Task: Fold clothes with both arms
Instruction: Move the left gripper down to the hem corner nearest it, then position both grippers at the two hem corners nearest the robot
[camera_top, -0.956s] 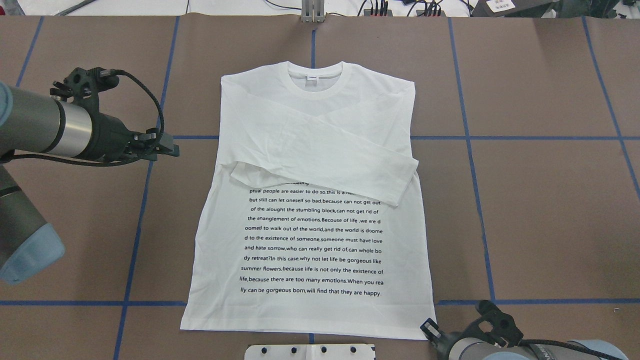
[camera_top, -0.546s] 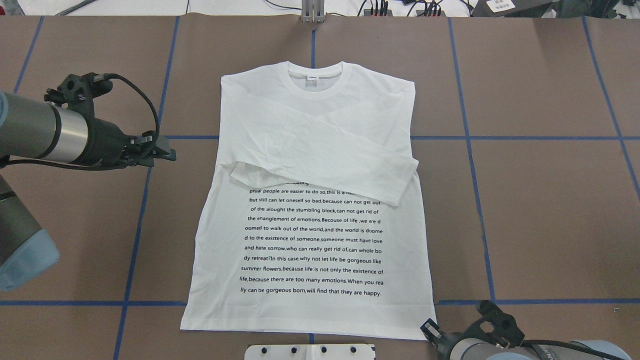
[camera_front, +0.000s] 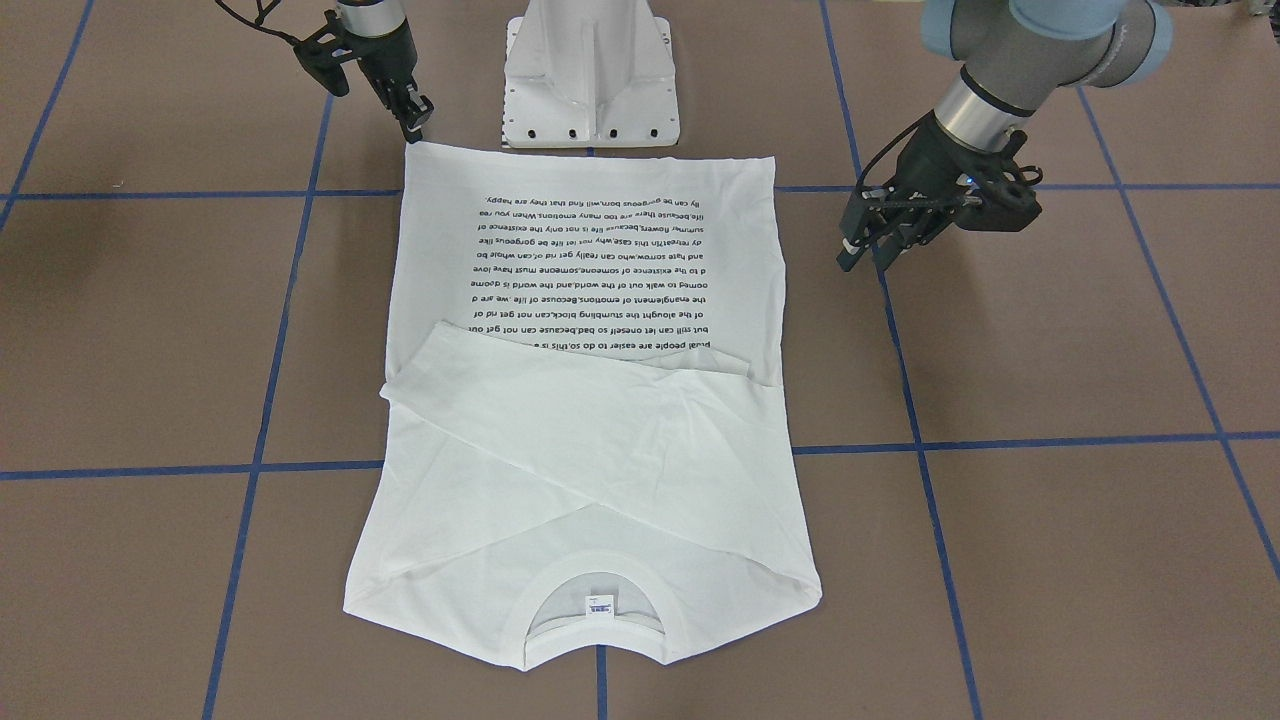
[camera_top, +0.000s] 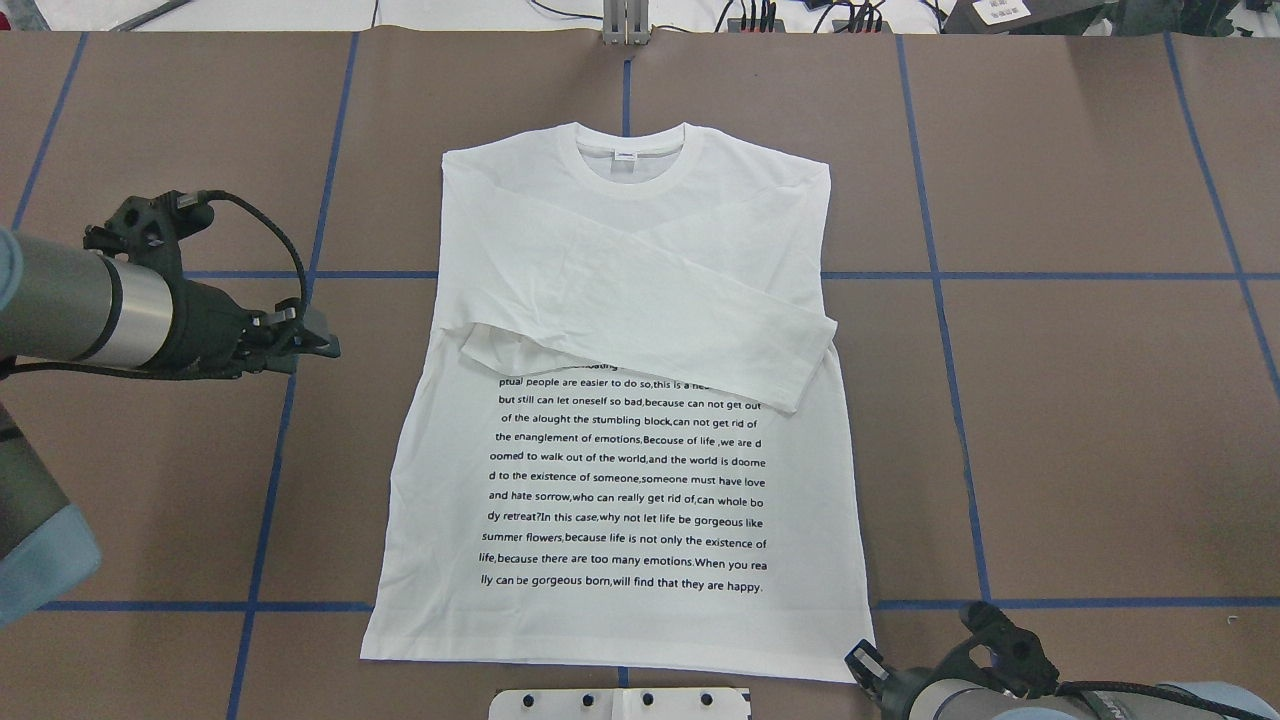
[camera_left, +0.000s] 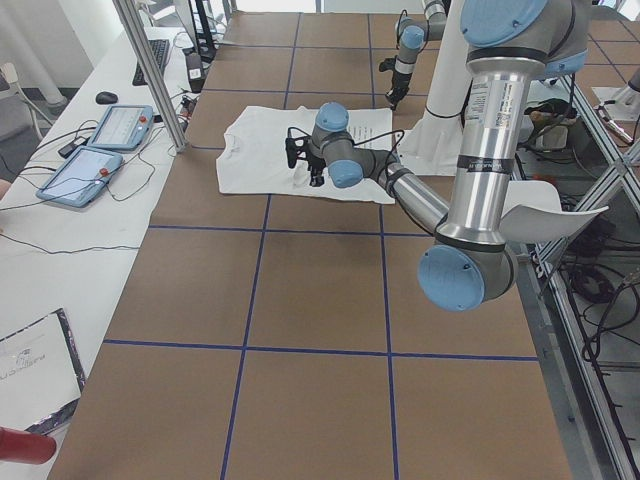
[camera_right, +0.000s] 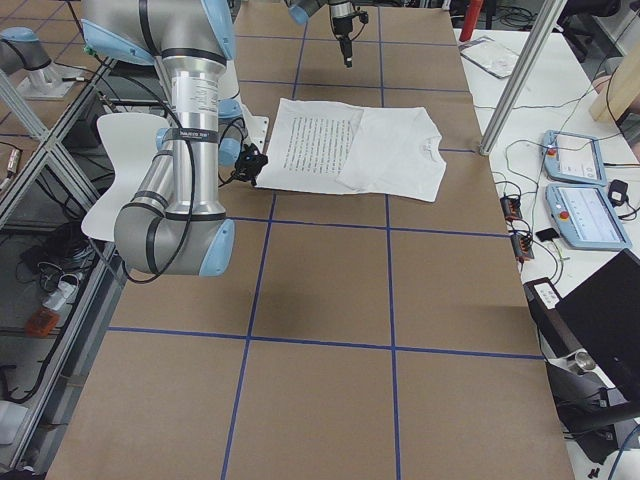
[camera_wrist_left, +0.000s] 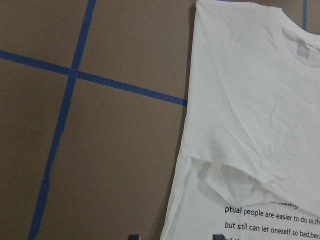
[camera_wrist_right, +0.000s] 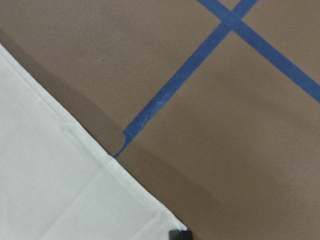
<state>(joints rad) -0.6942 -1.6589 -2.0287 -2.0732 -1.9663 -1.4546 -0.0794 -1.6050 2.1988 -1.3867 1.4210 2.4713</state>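
White sleeves hide the top of the printed text.

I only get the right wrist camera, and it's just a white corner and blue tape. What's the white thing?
Observer: A shirt, flat on the table, both sleeves crossed over its chest.
Operator: Where's my gripper?
Observer: The right gripper is at the hem corner on the robot's right. I can't tell if it touches.
Operator: And the other one?
Observer: The left gripper hovers open beside the shirt's side edge, level with the sleeves, holding nothing.
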